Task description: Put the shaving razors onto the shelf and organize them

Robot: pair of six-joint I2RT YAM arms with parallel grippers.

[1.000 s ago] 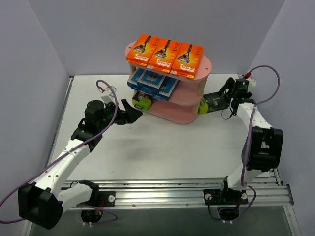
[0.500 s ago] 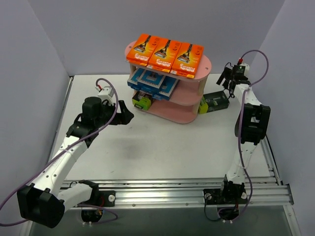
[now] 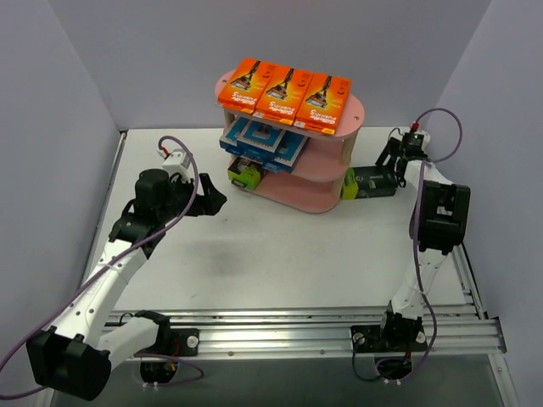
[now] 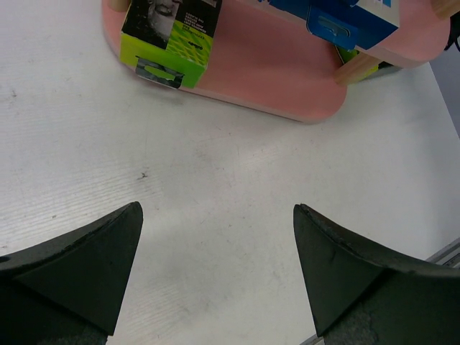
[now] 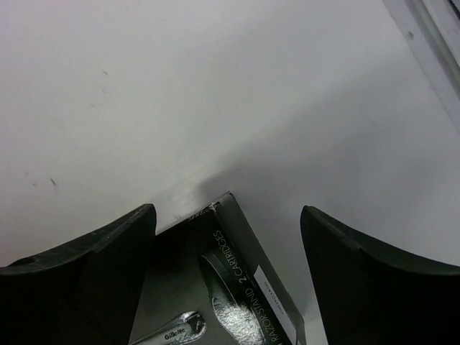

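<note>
- Black-and-lime razor pack (image 3: 373,181) lies centre right in the overhead view, long axis left to right, lime end against the lowest board of the pink shelf (image 3: 297,197).
- Right gripper (image 5: 226,210), the nearer one, hovers over its dark outer end, fingers apart astride it, nothing clamped.
- Left gripper (image 4: 215,208), centre left, is spread wide and empty.
- Three orange packs (image 3: 284,91) on top; blue-and-white packs (image 3: 265,140) below, number unclear; a second black-and-lime pack (image 3: 245,175) lowest, left.

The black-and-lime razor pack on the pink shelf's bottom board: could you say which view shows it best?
Left wrist: the black-and-lime razor pack is close, its hang tab clear. Top external shows mainly its lime end; right wrist misses it.
</note>
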